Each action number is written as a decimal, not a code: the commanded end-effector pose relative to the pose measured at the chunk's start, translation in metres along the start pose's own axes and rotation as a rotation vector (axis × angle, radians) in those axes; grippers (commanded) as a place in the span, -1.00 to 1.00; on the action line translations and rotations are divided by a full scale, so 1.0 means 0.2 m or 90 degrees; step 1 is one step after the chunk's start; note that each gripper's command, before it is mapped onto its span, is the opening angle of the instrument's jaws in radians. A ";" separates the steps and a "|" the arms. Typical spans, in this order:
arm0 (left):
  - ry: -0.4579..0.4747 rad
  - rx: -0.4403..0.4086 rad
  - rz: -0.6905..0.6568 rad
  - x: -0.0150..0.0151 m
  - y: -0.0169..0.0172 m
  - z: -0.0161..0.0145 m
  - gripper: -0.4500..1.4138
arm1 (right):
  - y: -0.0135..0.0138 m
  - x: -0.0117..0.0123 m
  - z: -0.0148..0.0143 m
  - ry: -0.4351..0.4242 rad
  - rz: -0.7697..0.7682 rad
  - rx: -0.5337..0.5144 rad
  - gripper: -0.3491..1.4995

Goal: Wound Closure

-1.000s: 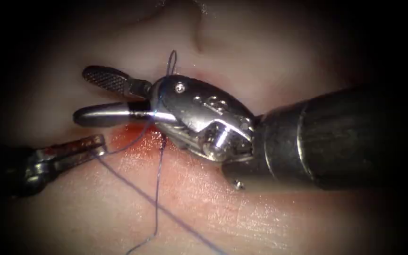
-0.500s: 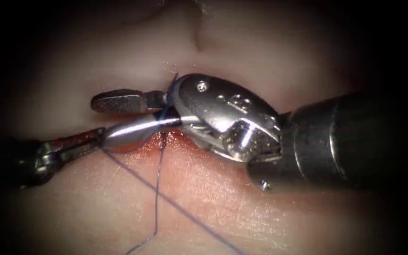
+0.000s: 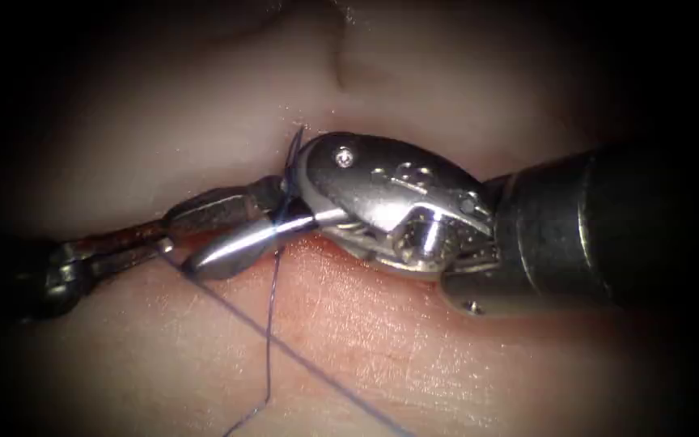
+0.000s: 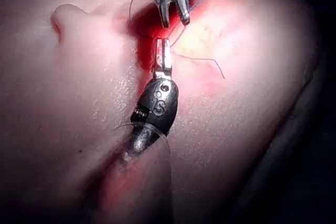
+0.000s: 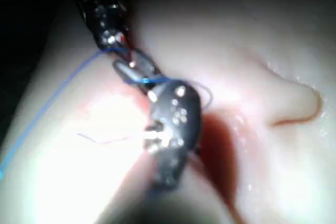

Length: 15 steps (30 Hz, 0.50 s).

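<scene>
Along the lower edge of the endoscope view, two runs of thread [image 3: 301,364] lie over the pale tissue [image 3: 446,356]. One runs taut on a diagonal toward the lower right. The other hangs nearly straight down from the tools and kinks near the bottom of the frame.

Further up, at mid-left, the left tool [image 3: 151,245] enters low from the left. Its fingers [image 3: 123,251] are closed, and the diagonal strand starts right at their tip. I judge that they are clamped on the thread to keep that run under tension.

Just beyond, the right tool [image 3: 204,235] reaches in from the right across the centre of the frame. Its fingers [image 3: 236,247] stand narrowly apart and hold nothing. The upper one lies just above the left tool's tip and the bright lower one just below it. The hanging strand crosses the gap close to the hinge, then curls into a small loop above the tool's body. That placement reads as bracketing the strand rather than gripping it.

Beneath both tools runs the cut [image 4: 149,64], with red fluid [image 4: 143,35] pooled along it in the left wrist view.

Where the needle lies cannot be told from these pictures.

Farthest off, at the upper centre, a fold of tissue [image 3: 341,69] is untouched.
</scene>
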 end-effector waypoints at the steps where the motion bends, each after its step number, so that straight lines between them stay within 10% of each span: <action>1: 0.000 -0.002 -0.003 -0.004 0.003 0.001 -1.00 | -0.001 -0.004 0.004 -0.010 -0.002 0.008 -0.56; 15: 0.005 -0.017 -0.008 -0.010 0.002 0.006 -1.00 | -0.007 -0.004 0.012 -0.162 -0.016 0.105 -0.44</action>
